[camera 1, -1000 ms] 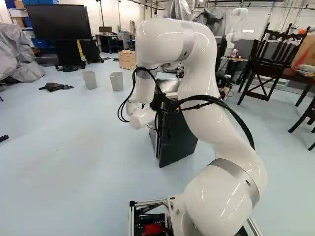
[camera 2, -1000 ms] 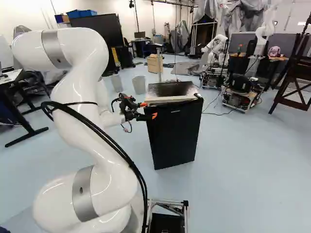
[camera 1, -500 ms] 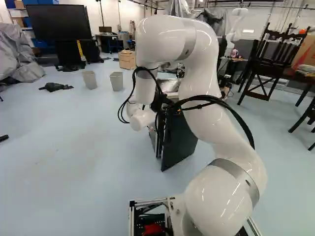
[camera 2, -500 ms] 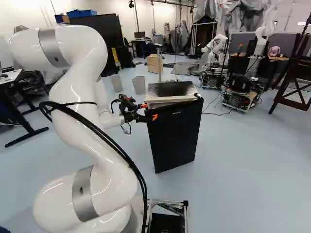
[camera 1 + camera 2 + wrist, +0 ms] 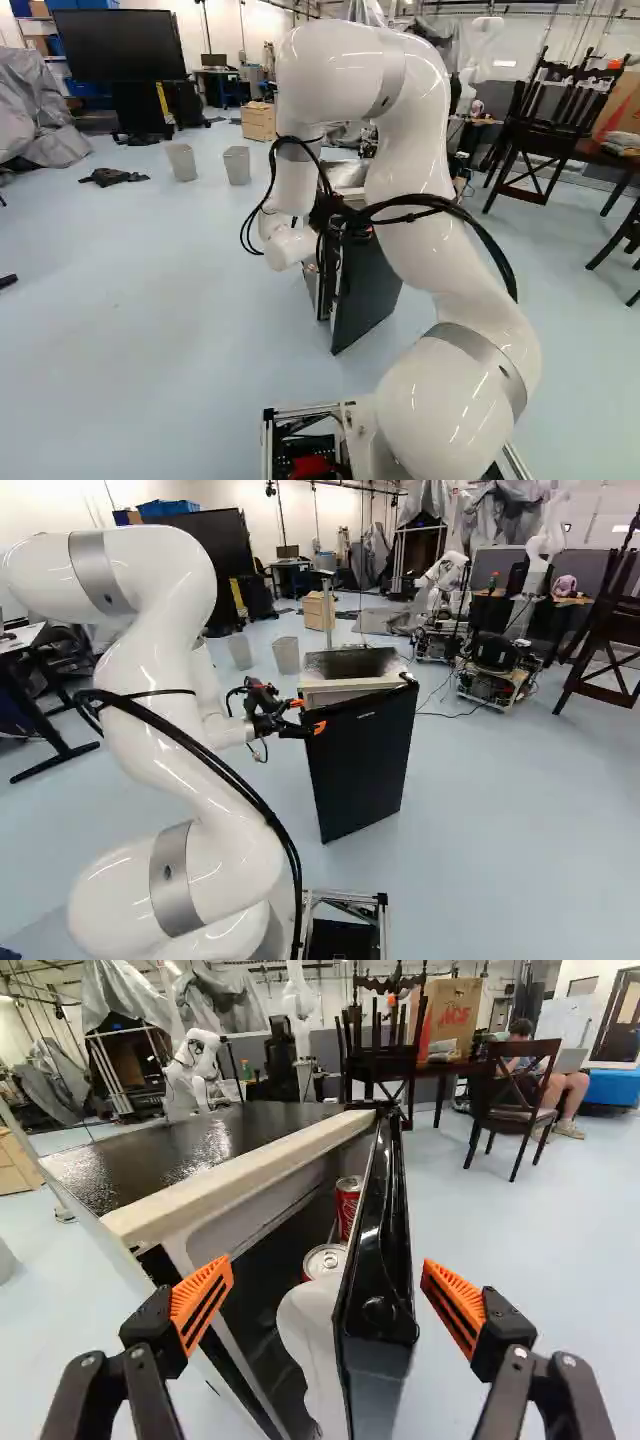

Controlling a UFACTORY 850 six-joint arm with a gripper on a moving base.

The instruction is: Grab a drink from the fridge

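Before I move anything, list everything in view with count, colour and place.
Fridge: one, black, pale rim, ahead.
Fridge door: one, black, ajar.
Cans: two, red, just inside the door.
Bins: two, grey, beyond the fridge.
Screen: one, black, behind the bins.
Chairs: at least two, dark, background.
Another robot: two, white, back of the right base view.
Arm: one, white, beside the fridge.
End effector: one, black, orange pads, open astride the door's edge.

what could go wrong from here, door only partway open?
Door stands ungripped between the open fingers; it could swing and knock one.
Cans sit just inside the door; a jolt might tip them.
The finger nearer the fridge cabinet could catch its front edge.
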